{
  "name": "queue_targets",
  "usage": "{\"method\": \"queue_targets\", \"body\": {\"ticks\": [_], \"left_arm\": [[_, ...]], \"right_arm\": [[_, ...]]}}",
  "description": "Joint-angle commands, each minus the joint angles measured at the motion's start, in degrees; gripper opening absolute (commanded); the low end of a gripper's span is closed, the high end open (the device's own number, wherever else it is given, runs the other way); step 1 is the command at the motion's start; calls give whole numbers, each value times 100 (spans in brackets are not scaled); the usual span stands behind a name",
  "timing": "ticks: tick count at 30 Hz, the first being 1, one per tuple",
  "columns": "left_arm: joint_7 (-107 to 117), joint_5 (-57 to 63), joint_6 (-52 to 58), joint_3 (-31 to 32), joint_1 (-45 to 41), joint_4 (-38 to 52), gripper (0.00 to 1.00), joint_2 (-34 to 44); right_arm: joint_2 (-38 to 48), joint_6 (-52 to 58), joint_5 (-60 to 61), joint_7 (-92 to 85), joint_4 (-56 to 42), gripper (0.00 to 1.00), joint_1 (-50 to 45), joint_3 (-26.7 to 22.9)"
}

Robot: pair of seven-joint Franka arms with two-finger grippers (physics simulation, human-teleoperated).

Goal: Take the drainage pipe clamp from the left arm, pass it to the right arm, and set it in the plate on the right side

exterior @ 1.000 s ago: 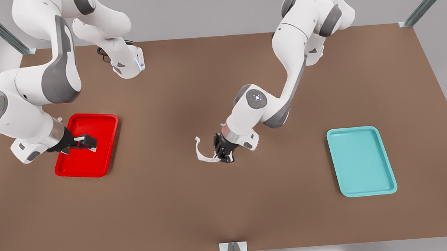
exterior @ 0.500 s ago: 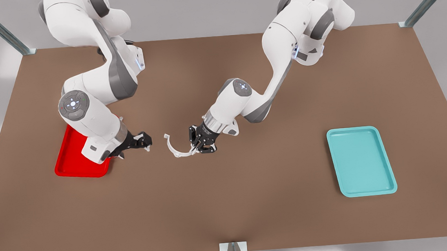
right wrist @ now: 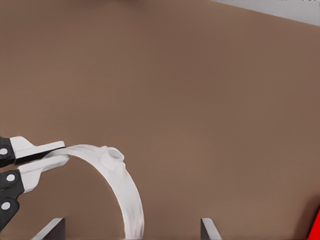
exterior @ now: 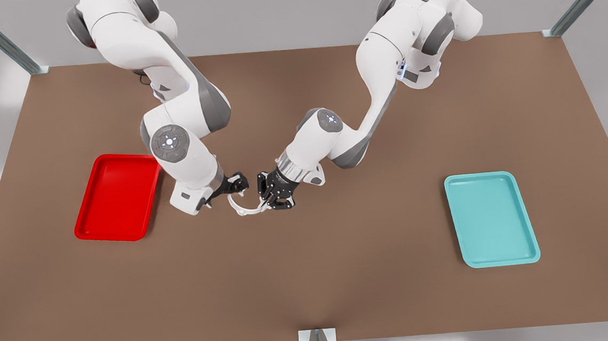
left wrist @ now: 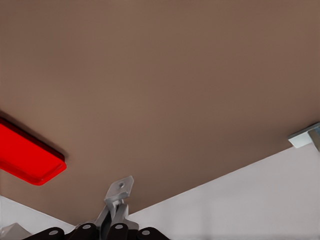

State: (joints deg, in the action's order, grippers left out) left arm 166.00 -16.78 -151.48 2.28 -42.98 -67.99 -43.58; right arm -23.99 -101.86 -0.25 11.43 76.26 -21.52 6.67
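- The step in hand is the handover. The left gripper (exterior: 275,198) has its jaws clamped on one end of the drainage pipe clamp (exterior: 244,209). It holds the piece over the worktop (exterior: 312,282), beside the plate (exterior: 118,197) on its teal tray (exterior: 492,219) side.
- The right gripper (exterior: 234,188) sits between the plate and the clamp. Its jaws are wide apart and its fingers (right wrist: 52,227) straddle the free part of the band without pinching it.
- Next move, as I judge it: the right jaws close on the band, and only then does the left let go. After that comes a short carry back to the plate.
- The clamp's tab-to-tab axis runs roughly along the line from plate to teal tray. Its open side faces the worktop's far edge and its curve bulges toward the near edge.
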Motion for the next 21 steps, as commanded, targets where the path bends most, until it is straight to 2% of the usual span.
{"method": "queue_targets", "body": {"ticks": [1,10,11,12,15,16,17,20,21], "left_arm": [[5671,17,-4,-8,0,-4,21,7],[5662,-88,-4,-8,18,-4,21,-2],[5662,-88,-4,-8,18,5,21,-2],[5671,-97,-4,-8,18,5,21,-2],[5680,-97,-4,-8,9,5,21,-2],[5689,-97,-4,-8,0,-4,21,-2],[5689,-97,-4,-8,0,-4,21,-2],[5698,-97,-4,-8,0,5,21,-2],[5636,-79,-13,-8,-26,5,100,7]], "right_arm": [[8,-255,-247,421,126,100,-80,1],[8,-519,-344,421,662,100,-36,-8],[8,-519,-344,421,662,89,-36,-8],[8,-527,-353,421,662,72,-36,-8],[8,-598,-353,421,653,32,-28,1],[8,-607,-353,421,653,24,-28,1],[8,-607,-344,421,653,21,-28,1],[8,-615,-326,421,653,21,-28,1],[8,-615,-326,421,653,21,-28,1]]}}
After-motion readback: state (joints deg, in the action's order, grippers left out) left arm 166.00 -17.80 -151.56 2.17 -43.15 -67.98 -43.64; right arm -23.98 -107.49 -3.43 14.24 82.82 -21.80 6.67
